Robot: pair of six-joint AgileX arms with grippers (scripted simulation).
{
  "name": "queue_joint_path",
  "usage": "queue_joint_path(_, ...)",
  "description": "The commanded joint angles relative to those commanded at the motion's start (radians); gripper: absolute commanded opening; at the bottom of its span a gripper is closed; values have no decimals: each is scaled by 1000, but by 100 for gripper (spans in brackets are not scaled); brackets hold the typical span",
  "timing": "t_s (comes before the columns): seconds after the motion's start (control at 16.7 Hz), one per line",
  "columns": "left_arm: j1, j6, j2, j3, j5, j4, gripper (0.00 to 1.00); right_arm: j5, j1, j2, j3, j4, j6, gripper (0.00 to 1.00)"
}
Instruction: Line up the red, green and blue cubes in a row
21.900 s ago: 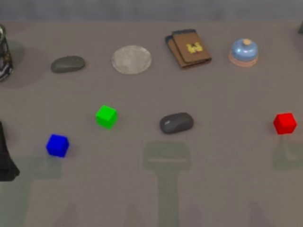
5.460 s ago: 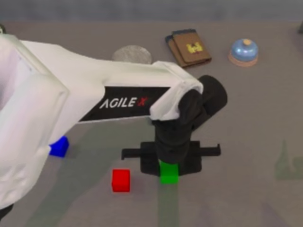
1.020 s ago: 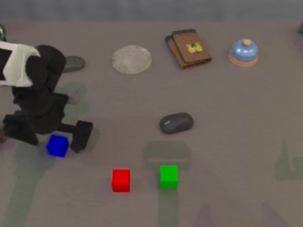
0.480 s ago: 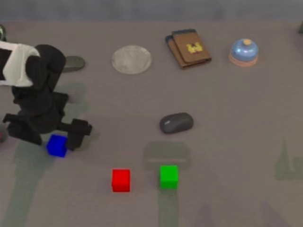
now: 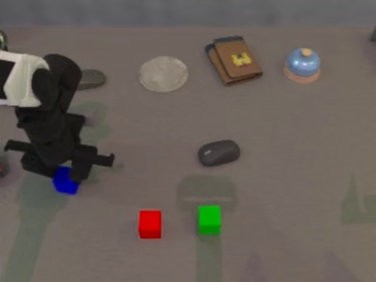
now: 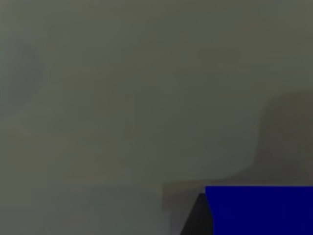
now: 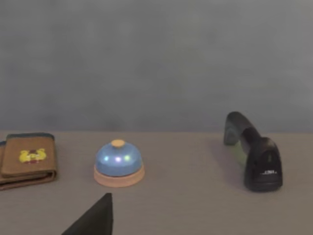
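Grey-brown counter point(image 5: 294, 176) seen from above, with a grey wall behind it. Along the far edge, from the top view's left to right: a dark grey oval stone point(image 5: 92, 78), partly hidden by my left arm; a round silver disc point(image 5: 163, 74); a brown wallet point(image 5: 234, 60); and a blue call bell point(image 5: 302, 64) on an orange base. A dark grey computer mouse point(image 5: 218, 152) lies near the middle of the counter.

My left gripper point(image 5: 59, 169) stands at the left side of the counter, directly over the blue cube point(image 5: 64, 183). Its jaws are clenched on the blue cube, one on each side, and only the cube's near part shows below them. The left wrist view shows the same blue cube close up at the frame's edge, with bare counter beyond.

The red cube point(image 5: 150, 224) and the green cube point(image 5: 209, 219) sit side by side toward the near edge, apart from each other, the green one just in front of the mouse. The blue cube lies well to their left and slightly farther back.

My right arm is parked out of the top view; its wrist view shows the bell, the wallet and a black barcode scanner point(image 7: 254, 152). Whether its jaws are released or clenched cannot be told.
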Motion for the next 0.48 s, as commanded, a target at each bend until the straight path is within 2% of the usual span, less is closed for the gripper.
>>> queue_joint_path(0.18, 0, 0, 0, 0, 0, 0, 0, 0, 0, 0, 0, 0, 0, 100)
queue_joint_path(0.48, 3, 1, -77, 63, 3, -99, 0, 0, 0, 0, 0, 0, 0, 100)
